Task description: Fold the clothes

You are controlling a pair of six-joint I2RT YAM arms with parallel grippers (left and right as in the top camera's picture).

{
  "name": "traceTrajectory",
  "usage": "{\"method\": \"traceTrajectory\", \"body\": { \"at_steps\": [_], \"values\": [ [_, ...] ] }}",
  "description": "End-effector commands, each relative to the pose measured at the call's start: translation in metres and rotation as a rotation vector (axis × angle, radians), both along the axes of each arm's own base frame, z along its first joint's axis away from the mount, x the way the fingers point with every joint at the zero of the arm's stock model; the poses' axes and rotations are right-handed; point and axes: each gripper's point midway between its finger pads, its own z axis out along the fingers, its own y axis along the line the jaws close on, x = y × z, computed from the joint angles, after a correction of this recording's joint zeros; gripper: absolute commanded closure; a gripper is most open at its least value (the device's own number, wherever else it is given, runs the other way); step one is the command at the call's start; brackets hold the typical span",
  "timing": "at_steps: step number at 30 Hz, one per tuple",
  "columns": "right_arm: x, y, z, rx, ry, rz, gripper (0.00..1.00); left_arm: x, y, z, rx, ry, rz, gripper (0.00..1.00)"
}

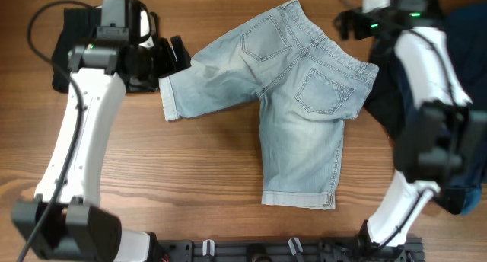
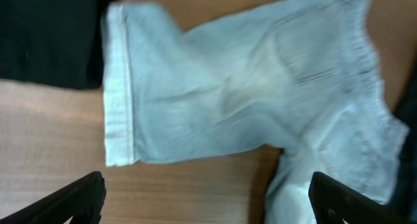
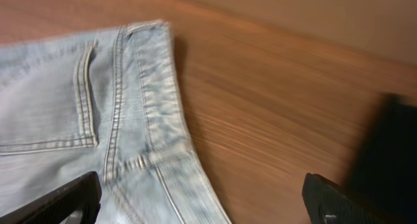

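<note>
The left pincer [image 2: 208,201] and right pincer [image 3: 202,201] are gaping wide.
Overhead alone is showing the denim shorts [image 1: 297,110] whole (cuff beside left pincer, waistband near right).

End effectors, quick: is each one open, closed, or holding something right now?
Left end effector: open, holding nothing, over a leg of the denim shorts.
Right end effector: open, holding nothing, over the shorts' waistband.
</note>
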Motion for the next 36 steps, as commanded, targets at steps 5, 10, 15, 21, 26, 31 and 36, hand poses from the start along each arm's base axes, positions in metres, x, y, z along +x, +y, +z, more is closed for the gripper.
{"method": "traceTrajectory", "body": {
  "at_steps": [5,10,15,21,26,31,36],
  "values": [
    [0.019,0.052,-0.065,-0.01,-0.009,0.133,0.04,-0.001,0.0,-0.01,0.038,0.026,-0.01,0.0],
    [0.018,0.053,-0.092,-0.008,0.025,0.135,0.06,-0.003,0.0,-0.01,0.039,0.033,-0.01,0.0],
    [0.01,0.052,-0.124,-0.005,0.092,0.135,0.16,-0.002,0.001,-0.011,0.046,0.033,-0.006,0.0],
    [0.016,0.049,-0.124,0.003,0.084,0.083,0.77,-0.002,0.002,-0.011,0.049,0.033,-0.004,0.0],
    [0.031,0.017,-0.121,-0.011,0.071,-0.19,0.96,-0.002,0.002,-0.011,0.049,0.033,-0.004,0.0],
    [0.029,-0.042,-0.123,0.021,0.087,-0.585,0.96,-0.002,-0.002,-0.011,0.052,0.03,-0.011,0.0],
    [0.021,-0.085,-0.127,0.182,0.122,-0.851,0.96,0.002,-0.013,-0.02,0.066,0.04,-0.035,0.0]
  ]
}}
